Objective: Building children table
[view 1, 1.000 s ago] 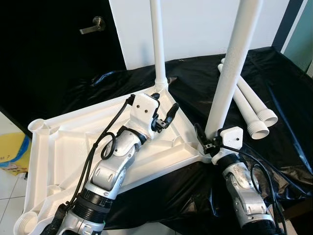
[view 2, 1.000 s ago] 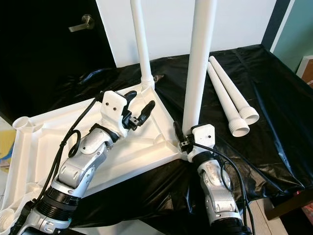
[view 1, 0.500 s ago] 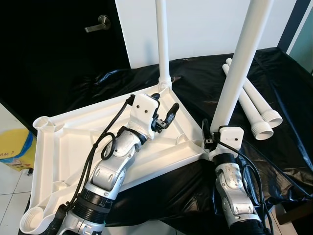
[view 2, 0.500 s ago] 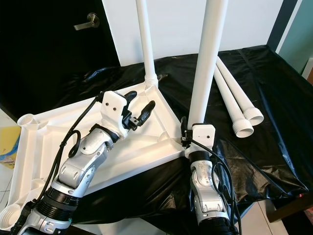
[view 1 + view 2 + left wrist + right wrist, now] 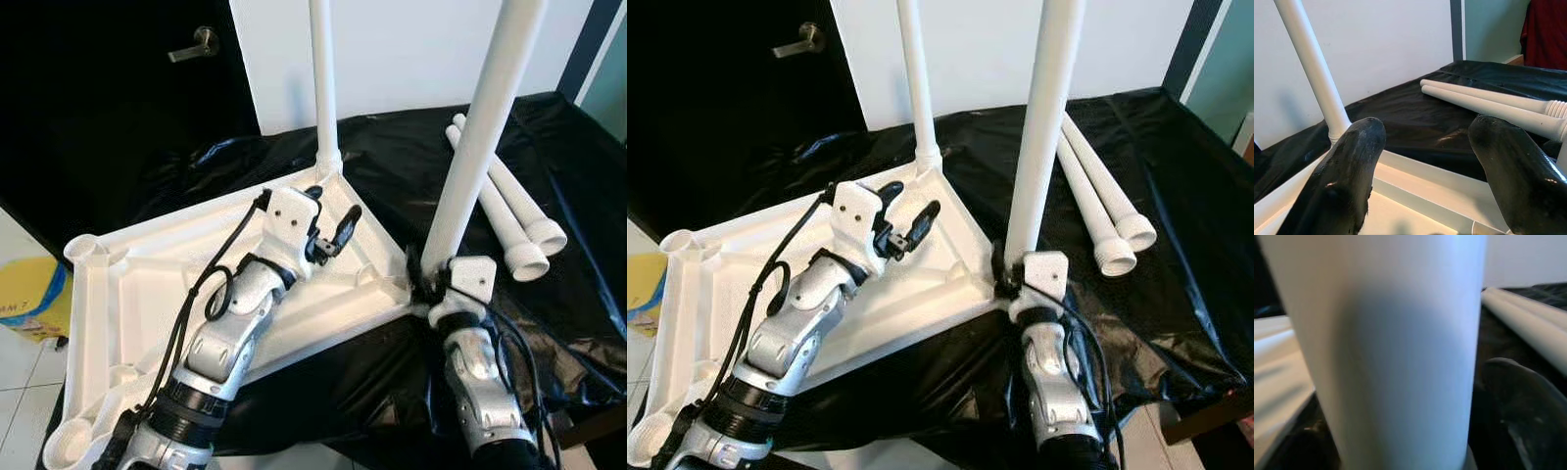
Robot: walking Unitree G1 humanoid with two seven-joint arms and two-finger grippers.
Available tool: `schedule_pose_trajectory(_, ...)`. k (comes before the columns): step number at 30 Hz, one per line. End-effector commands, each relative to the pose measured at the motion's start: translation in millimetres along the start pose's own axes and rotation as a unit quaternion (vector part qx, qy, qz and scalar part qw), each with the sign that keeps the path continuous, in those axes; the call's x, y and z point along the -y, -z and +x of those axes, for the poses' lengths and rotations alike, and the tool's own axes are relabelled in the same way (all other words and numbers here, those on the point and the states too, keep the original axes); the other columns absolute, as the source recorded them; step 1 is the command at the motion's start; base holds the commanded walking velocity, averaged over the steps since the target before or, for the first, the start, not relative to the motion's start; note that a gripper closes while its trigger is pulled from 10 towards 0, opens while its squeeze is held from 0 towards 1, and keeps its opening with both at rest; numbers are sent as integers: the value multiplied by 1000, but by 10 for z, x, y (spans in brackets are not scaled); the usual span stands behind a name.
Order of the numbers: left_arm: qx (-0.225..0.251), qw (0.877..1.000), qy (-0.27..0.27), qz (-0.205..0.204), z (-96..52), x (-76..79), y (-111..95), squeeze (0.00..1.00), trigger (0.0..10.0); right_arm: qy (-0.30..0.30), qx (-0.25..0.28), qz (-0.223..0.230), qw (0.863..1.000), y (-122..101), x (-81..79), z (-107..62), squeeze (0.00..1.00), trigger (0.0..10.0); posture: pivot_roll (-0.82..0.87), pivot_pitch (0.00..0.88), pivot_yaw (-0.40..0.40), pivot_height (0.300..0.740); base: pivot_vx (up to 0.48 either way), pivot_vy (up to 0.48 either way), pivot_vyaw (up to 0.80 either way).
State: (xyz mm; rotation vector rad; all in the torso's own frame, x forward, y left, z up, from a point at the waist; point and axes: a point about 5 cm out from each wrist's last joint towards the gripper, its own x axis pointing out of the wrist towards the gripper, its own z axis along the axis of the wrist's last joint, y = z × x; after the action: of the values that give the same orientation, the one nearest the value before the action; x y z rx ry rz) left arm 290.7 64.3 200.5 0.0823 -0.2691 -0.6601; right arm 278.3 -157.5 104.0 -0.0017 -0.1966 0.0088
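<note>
A white children's table top (image 5: 147, 284) lies upside down on a black sheet (image 5: 392, 166). Two white legs stand upright in its corners: a far leg (image 5: 323, 88) and a thicker-looking near leg (image 5: 480, 127). My right gripper (image 5: 428, 279) is shut on the base of the near leg, which shows between the fingers (image 5: 1518, 406) in the right wrist view. My left gripper (image 5: 333, 208) hovers open over the table top near the far corner, holding nothing (image 5: 1425, 132). Two loose legs (image 5: 509, 211) lie side by side on the sheet to the right.
Two open leg sockets (image 5: 83, 250) (image 5: 64, 446) sit at the table top's left corners, which overhang the sheet. A dark door with a handle (image 5: 191, 44) stands behind on the left. A yellow object (image 5: 29, 299) rests on the tiled floor at left.
The camera view has shifted slightly. My right wrist has turned a little around the base of the near leg. The left gripper stays open in the same place.
</note>
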Motion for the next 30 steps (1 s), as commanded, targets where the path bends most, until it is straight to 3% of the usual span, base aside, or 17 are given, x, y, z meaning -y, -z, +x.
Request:
schedule_pose_trajectory(1, -1, 999, 47, 3, 10, 40, 10, 0, 10000, -24, -11, 11, 1000, 37, 41, -7, 1000, 10000, -149, 11, 84, 740, 0, 0, 0)
schedule_pose_trajectory(5, 0, 999, 47, 3, 13, 45, 10, 0, 10000, -53, -13, 17, 998, 31, 35, -5, 1000, 10000, -150, 13, 84, 740, 0, 0, 0)
schedule_pose_trajectory(6, 0, 999, 46, 3, 17, 38, 7, 0, 10000, -74, -16, 21, 997, 29, 40, -7, 196, 10000, -149, 22, 83, 740, 0, 0, 0)
schedule_pose_trajectory(7, 1, 999, 44, 3, 21, 29, 4, 0, 10000, -94, -16, 19, 995, 19, 48, -7, 0, 10000, -149, 25, 85, 740, 0, 0, 0)
schedule_pose_trajectory(11, 2, 999, 41, 3, 29, 14, -2, 0, 10000, -133, -17, 17, 991, -1, 81, -2, 0, 10000, -148, 29, 84, 740, 0, 0, 0)
schedule_pose_trajectory(17, 3, 999, 42, 4, 37, 7, -3, 0, 10000, -223, -10, -36, 974, -120, 220, 117, 0, 10000, -153, 24, 88, 740, 0, 0, 0)
schedule_pose_trajectory(20, 4, 999, 42, 4, 37, 7, -6, 0, 10000, -231, -9, -40, 972, -138, 240, 142, 0, 10000, -153, 24, 88, 740, 0, 0, 0)
schedule_pose_trajectory(23, 5, 999, 42, 5, 47, -6, -8, 0, 10000, -276, -8, -67, 959, -221, 273, 257, 0, 10000, -153, 16, 90, 740, 0, 0, 0)
schedule_pose_trajectory(28, 6, 999, 43, 7, 61, -11, -13, 0, 10000, -318, -17, -72, 945, -241, 247, 325, 0, 9961, -151, 9, 89, 740, 0, 0, 0)
schedule_pose_trajectory(29, 7, 999, 44, 8, 65, -11, -16, 0, 10000, -330, -22, -72, 941, -232, 238, 337, 0, 4784, -149, 9, 87, 740, 0, 0, 0)
schedule_pose_trajectory(30, 7, 999, 44, 8, 65, -11, -16, 0, 10000, -330, -22, -72, 941, -232, 238, 337, 0, 4784, -149, 9, 87, 740, 0, 0, 0)
